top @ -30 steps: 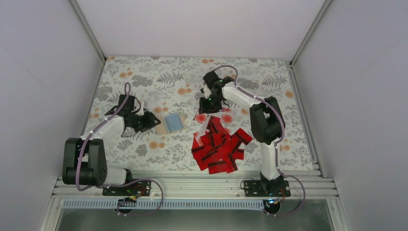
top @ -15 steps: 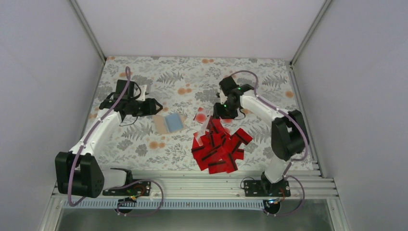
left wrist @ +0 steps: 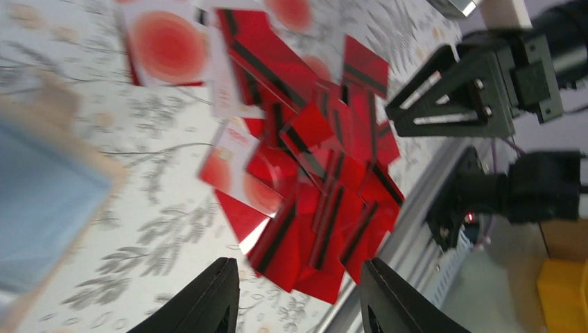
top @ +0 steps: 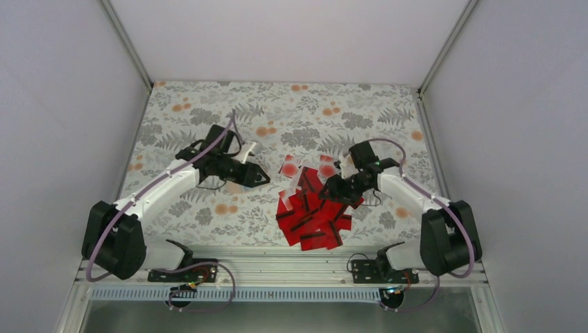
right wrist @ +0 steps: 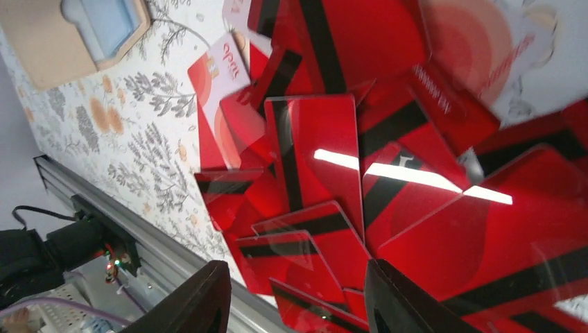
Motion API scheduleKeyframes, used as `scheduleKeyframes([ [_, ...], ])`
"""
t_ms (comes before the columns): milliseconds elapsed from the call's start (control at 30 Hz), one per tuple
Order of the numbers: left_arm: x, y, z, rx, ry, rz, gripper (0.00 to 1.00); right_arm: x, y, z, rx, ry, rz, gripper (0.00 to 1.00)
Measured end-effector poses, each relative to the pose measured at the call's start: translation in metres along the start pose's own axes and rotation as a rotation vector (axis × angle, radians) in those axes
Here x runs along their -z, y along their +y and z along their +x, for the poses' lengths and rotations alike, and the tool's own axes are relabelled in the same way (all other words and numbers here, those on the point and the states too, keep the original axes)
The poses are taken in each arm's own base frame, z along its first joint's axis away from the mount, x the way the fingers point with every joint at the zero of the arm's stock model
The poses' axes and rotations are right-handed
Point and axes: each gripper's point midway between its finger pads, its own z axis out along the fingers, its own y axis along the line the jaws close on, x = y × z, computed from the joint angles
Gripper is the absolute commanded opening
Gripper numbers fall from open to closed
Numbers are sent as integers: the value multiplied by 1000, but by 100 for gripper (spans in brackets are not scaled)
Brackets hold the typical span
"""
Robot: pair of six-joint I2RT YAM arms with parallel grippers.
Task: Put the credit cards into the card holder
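Red credit cards (top: 312,211) lie heaped on the bench (top: 388,111) with 0 visibly inside the tan card holder (right wrist: 62,38) nearby, my left fingers (left wrist: 216,298) apart and empty near that holder, my right fingers (right wrist: 208,298) apart above the cards, the whole job seemingly ahead.

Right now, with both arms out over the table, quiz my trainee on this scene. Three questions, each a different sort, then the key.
1. True or false: the left gripper and the right gripper are both open, with nothing between their fingers.
2. Pick one. The card holder lies: A) on top of the pile of credit cards; B) on the cloth, apart from the pile; C) in the right gripper.
3. Fill the gap: each red card bears a ____ stripe.

Key: 1 true; 2 B; 3 black.
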Motion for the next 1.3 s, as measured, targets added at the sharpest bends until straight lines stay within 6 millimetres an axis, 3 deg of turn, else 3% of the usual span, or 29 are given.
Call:
scheduleKeyframes([
  [133,-18,-23,19,-90,75,53,48,5,0,21,-15,-3,-34,51],
  [333,-55,-39,55,-158,223,90,46,1,-16,62,-86,29,-50,56],
  [433,-73,-43,68,-174,280,97,39,3,-16,69,-104,16,-63,57],
  [567,-98,-37,76,-148,330,70,35,4,-11,60,-90,-30,-92,55],
  [733,-121,-26,61,-72,317,26,35,-1,-7,40,-71,-72,-123,55],
  [933,-142,-23,37,20,281,-10,45,-7,-8,10,-78,-105,-169,53],
  [1133,-155,-21,33,80,291,-20,52,-17,-13,-3,-75,-78,-187,53],
  [1300,-165,-19,36,115,310,-21,54,-22,-17,-2,-64,-50,-206,49],
])
